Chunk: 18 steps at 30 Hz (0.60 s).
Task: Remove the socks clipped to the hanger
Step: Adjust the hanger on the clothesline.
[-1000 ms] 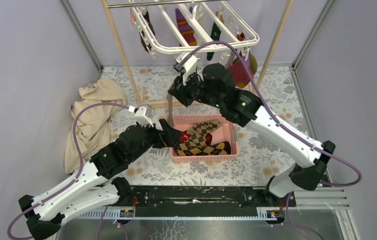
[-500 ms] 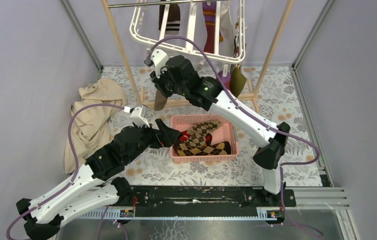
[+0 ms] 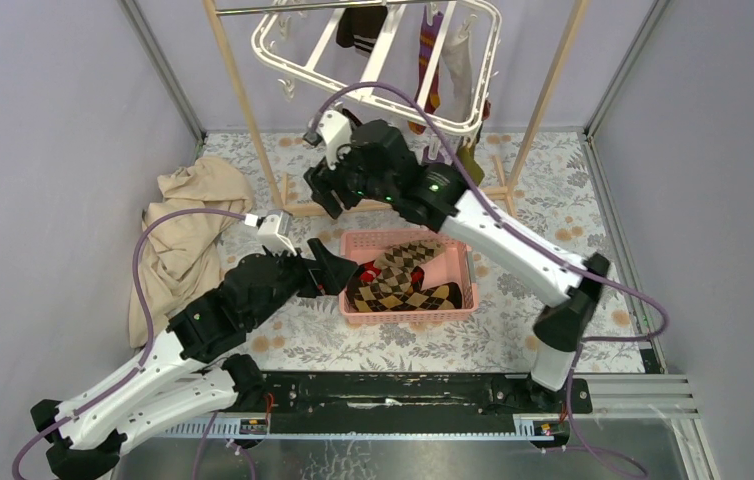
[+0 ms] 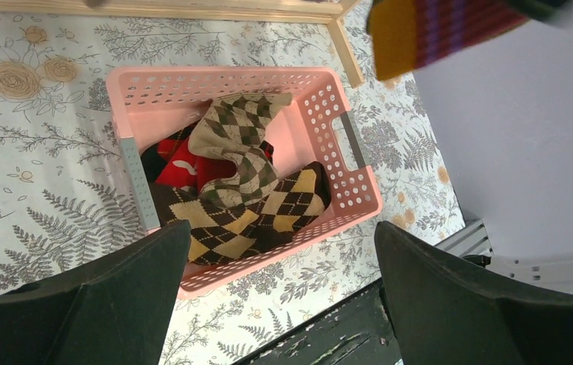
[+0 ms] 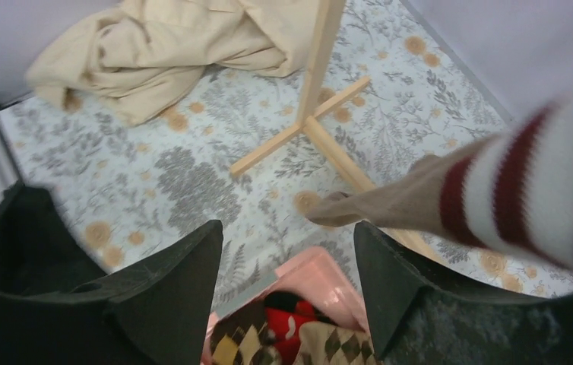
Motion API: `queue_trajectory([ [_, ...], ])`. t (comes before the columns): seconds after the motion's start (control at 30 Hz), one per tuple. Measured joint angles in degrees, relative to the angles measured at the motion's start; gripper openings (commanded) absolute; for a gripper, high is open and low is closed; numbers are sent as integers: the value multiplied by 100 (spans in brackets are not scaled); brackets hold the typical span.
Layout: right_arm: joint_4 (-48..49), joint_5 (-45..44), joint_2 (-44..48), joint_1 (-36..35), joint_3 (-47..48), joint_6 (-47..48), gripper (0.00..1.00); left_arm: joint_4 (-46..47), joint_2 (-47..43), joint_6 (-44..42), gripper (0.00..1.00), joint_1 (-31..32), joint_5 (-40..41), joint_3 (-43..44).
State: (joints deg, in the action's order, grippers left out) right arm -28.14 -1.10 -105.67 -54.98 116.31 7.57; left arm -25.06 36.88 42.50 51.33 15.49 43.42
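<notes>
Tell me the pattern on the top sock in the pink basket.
The sock is brown-beige argyle; clearest from the left wrist.

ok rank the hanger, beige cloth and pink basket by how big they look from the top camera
1. hanger: looks largest, though it hangs nearer the camera
2. beige cloth and pink basket: about alike, can't rank them

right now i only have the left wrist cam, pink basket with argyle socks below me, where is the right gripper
observer: right gripper is raised beyond the basket's far left corner
operator: holding anything
observer: no, its jaws stand open with nothing pinched
operator: any socks on the hanger
observer: yes, a dark brown sock and a striped sock hang from the hanger
</notes>
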Motion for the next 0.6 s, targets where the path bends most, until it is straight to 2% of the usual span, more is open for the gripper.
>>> queue_trajectory([
  [0.2,396,544,1655,-4,-1252,-236,76,-24,59,0,99,0,-2,-2],
  [0.33,588,503,2693,-9,-1788,-367,78,-22,153,0,99,0,-4,0],
  [0.5,564,-258,3637,15,-2435,-538,80,2,299,0,99,0,-7,-2],
  [0.6,442,-693,3930,273,-2660,-732,82,33,378,0,99,0,-13,-2],
])
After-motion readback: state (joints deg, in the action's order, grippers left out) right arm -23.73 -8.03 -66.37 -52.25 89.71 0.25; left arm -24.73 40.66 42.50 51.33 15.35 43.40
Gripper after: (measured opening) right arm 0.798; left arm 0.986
